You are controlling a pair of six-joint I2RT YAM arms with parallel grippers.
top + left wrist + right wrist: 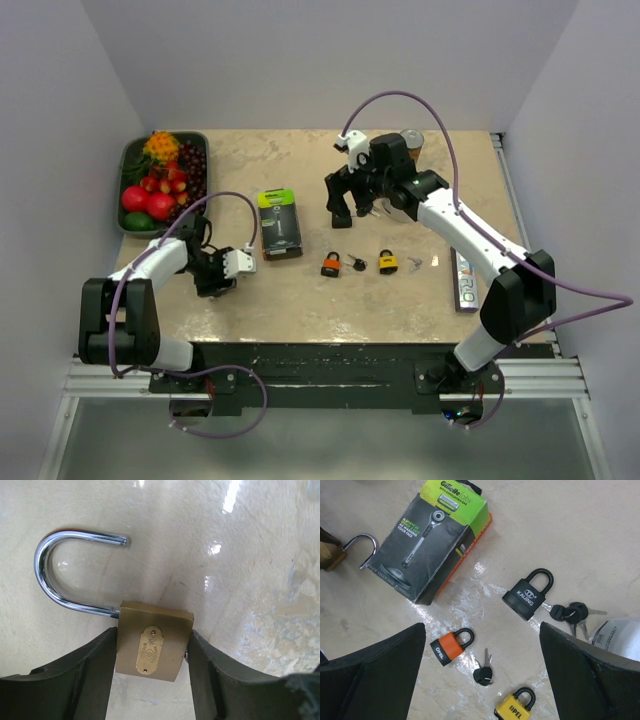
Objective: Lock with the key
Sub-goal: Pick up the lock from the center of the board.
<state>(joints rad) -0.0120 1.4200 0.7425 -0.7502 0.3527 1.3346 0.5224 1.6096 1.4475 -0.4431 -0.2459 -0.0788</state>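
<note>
Near the left front of the desk (300, 300), low over the surface: left gripper (152, 632), clenched on the body of a brass padlock (152, 652), fingers (90, 675) pressed against both sides; shackle (52, 570) swung open, free end clear of the body, flat on the stone-patterned top.

Further back, over the middle of the desk: right gripper (482, 626), released, dark fingers (375, 675) spread wide, grasping nothing, clear of everything below.

Beneath it, from the right wrist:
- black padlock (527, 595), shackle closed; bunch of keys (572, 614) just beside it, one blade reaching to its base; cannot tell whether inserted
- orange padlock (451, 646), closed; black-headed keys (482, 672) near it but apart
- yellow padlock (516, 707), closed, lowest in that view
- green and black razor box (430, 545), lying flat beside these; brass padlock just past the box, at the picture's left edge
- part of a white printed wrapper (615, 637) at the right edge; contents impossible to tell

From overhead: dark tray (124, 160) heaped with fruit at the far left corner; round can-like thing (411, 140) by the far edge behind the right arm; narrow printed strip (466, 280) along the right edge.
</note>
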